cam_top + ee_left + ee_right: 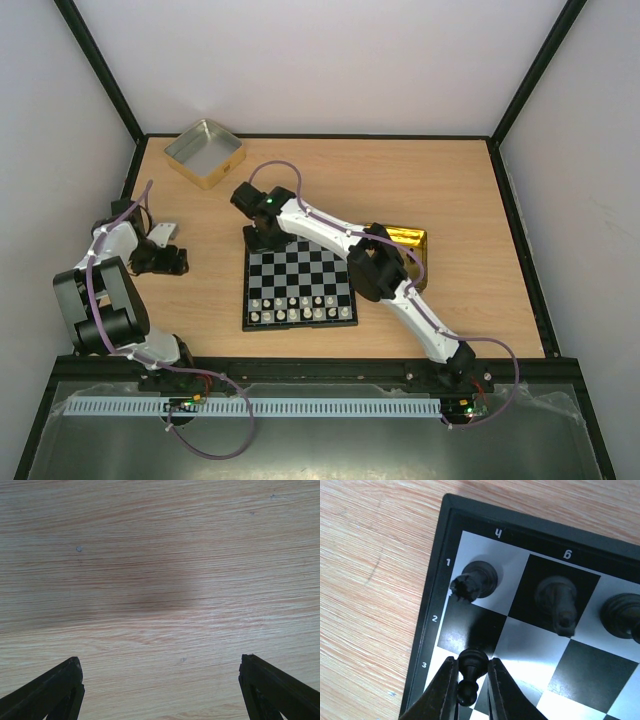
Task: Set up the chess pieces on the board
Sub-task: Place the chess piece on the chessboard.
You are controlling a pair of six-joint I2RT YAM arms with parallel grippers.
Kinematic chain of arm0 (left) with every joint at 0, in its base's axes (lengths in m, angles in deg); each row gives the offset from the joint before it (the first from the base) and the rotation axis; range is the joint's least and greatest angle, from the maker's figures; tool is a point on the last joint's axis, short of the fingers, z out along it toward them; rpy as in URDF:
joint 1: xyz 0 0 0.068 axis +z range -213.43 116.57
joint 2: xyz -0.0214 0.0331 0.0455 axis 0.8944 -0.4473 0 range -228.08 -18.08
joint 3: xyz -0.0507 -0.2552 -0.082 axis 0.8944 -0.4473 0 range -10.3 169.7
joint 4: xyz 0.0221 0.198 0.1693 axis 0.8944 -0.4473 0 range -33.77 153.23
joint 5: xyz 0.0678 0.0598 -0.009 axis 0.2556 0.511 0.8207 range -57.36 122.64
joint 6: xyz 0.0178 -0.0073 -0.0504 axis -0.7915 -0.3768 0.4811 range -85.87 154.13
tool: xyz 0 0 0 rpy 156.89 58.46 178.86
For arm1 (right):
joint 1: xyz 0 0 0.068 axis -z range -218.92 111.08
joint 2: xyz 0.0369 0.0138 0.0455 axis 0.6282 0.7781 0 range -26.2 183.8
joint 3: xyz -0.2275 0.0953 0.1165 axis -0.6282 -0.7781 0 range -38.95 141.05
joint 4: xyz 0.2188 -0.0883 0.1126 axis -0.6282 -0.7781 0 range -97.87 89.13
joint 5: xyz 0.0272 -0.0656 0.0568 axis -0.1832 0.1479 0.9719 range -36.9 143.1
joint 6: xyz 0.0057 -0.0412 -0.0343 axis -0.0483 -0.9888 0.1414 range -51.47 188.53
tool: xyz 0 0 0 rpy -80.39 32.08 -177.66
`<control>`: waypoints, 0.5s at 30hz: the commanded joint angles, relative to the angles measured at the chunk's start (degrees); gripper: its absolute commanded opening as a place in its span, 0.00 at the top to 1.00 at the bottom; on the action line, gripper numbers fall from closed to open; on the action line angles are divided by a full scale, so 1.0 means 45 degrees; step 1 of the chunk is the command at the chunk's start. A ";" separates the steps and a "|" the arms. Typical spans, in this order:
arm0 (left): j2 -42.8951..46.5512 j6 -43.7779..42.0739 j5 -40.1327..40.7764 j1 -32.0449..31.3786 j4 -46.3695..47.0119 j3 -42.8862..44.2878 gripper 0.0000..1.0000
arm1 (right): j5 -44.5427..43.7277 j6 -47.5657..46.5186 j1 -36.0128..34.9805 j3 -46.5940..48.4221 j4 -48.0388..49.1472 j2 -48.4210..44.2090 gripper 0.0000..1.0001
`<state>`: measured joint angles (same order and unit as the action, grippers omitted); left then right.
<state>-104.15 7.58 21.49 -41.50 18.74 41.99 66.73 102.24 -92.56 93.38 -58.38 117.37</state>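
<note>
Okay, left fingers sit spread wide over the wood surface, off left of the board. Right fingers pinch a black pawn, roughly upright, over the board's corner. The free row-two square lies just ahead, with the rook and knight right behind it, so mind those.

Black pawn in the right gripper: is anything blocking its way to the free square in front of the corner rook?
Nothing visible does. The right gripper holds the black pawn over the edge column of the board, and the dark square marked 2 lies bare. The rook stands one square beyond, out of the way.
</note>
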 commanded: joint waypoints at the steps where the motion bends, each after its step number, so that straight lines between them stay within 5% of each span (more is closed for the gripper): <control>1: -0.0200 -0.0146 -0.0225 0.0123 -0.0098 -0.0238 0.15 | 0.0135 0.0065 -0.0104 0.0634 -0.0089 0.0398 0.88; 15: -0.0366 -0.0325 -0.0324 0.0436 -0.0062 -0.0385 0.15 | 0.0154 0.0079 -0.0095 0.0858 -0.0030 0.0785 0.84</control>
<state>-105.24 7.32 20.87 -40.25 19.02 41.36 67.75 102.37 -92.56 95.31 -57.95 119.25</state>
